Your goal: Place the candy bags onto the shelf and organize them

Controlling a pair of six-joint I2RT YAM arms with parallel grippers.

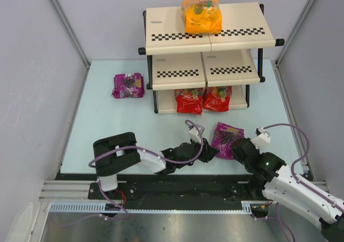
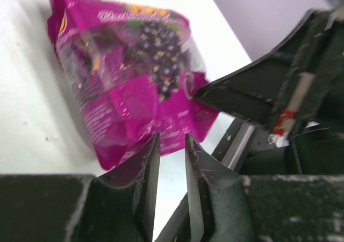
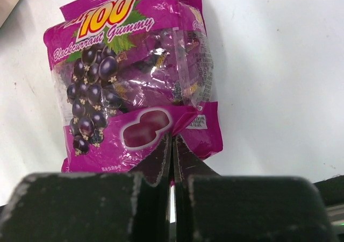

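Open gap between shelf (image 1: 171,64) and near purple bag (image 1: 228,139)

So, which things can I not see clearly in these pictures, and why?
- Top view: upper parts of the two red bags, hidden under the shelf's middle board.
- Left wrist view: lettering on the purple bag, blurred.
- Right wrist view: whether the shut right gripper pinches that bag's edge; the gripper itself covers the contact.

You are looking into a robot test cell in a lab: plain grey panels (image 1: 32,64) wall in a pale tabletop (image 1: 107,129), an aluminium rail (image 1: 70,190) runs along six o'clock, and a mock shop shelf (image 1: 242,24) stands at twelve o'clock.
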